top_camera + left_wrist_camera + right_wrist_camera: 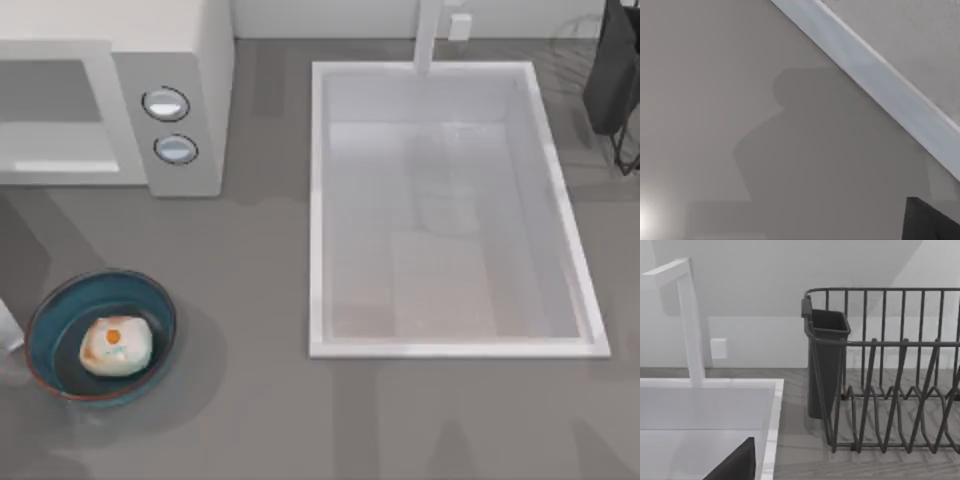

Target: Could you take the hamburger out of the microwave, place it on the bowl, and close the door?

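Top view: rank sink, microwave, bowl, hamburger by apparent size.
1. Sink
2. Microwave, though cut off by the frame edge, so its full extent is unsure
3. Bowl
4. Hamburger, lying in the bowl

The top view looks straight down on the counter [250, 420], with the microwave [170, 60] far left and the sink [450, 210] at centre. The left wrist view sits close over bare counter. The right wrist view faces the far wall, sharing the sink [705, 410] and rack [890, 390].

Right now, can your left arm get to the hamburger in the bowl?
Probably yes. The hamburger sits uncovered on top of the bowl at the table's left side, my left arm's side, with nothing over or beside it. I can't see the left gripper itself, though.
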`<state>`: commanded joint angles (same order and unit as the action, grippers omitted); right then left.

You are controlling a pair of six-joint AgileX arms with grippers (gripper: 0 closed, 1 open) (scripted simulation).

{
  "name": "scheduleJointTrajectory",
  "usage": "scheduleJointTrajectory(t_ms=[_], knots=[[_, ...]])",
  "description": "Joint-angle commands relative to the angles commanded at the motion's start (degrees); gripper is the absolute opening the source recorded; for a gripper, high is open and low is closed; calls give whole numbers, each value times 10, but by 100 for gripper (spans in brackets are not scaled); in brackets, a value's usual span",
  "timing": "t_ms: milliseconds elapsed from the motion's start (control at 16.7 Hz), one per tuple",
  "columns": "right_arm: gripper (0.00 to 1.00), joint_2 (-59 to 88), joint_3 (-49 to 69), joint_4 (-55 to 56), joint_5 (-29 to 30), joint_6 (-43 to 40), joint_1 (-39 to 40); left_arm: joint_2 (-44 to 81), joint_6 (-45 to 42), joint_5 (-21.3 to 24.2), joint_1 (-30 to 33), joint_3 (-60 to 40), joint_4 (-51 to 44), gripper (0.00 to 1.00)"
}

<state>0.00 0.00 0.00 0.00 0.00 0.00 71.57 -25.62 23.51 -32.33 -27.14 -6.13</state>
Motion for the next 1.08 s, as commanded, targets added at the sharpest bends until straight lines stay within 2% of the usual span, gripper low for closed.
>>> scheduleJointTrajectory(t_ms=[120,420,540,660,960,1080], knots=[[100,0,0,0,0,0,0,-19,19,-15,19,19,7,0],[100,0,0,0,0,0,0,-18,21,-14,20,19,6,0],[100,0,0,0,0,0,0,-24,39,-30,39,23,7,0],[100,0,0,0,0,0,0,-37,73,-61,83,31,8,0],[100,0,0,0,0,0,0,-87,190,-167,257,61,12,0],[100,0,0,0,0,0,0,-106,229,-203,303,71,14,0]])
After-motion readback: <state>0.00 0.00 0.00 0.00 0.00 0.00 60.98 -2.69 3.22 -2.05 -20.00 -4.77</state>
